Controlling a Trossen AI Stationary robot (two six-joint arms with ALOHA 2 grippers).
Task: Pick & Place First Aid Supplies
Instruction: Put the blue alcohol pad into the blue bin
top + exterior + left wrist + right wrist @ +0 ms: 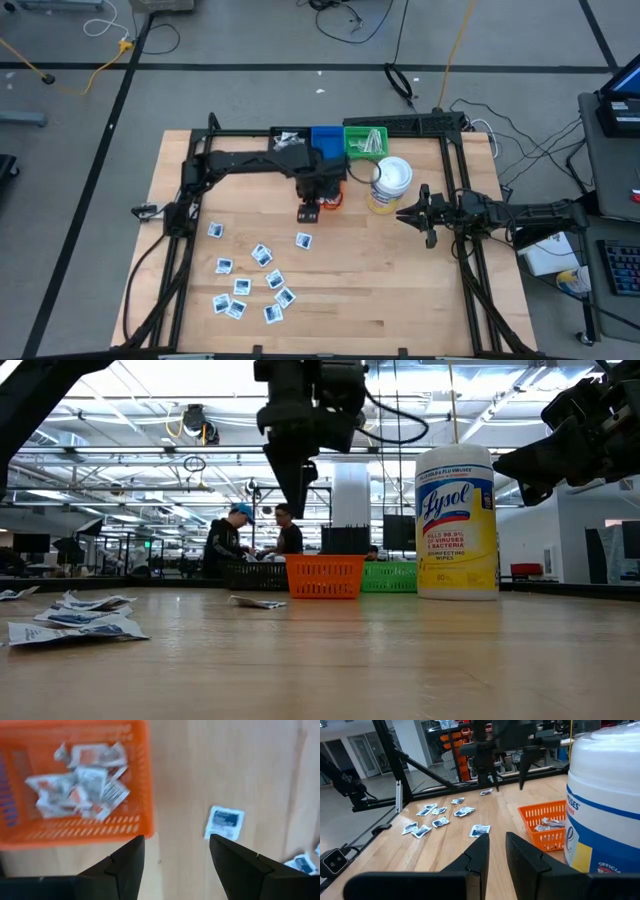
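Left end effector (pixel 175 865): we see it released, empty, beside orange basket (pixel 100 827).
Right end effector (pixel 497 852): released, near Lysol tub (pixel 607 805).
Packets (pixel 250 285): scattered on tabletop (pixel 380 290).

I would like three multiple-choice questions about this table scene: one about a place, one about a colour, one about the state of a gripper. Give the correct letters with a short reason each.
1. Where does the left gripper hang?
A. beside the small orange plastic basket
B. over the green bin
C. off the table

2. What colour is the lid of the tall yellow-labelled wipes canister?
A. red
B. white
C. black

3. How are the left gripper's fingers?
A. shut on a packet
B. shut, empty
C. open, empty

Answers:
1 A, the left wrist view shows the basket's edge just ahead.
2 B, the high view shows a white top.
3 C, bare wooden table shows between them.
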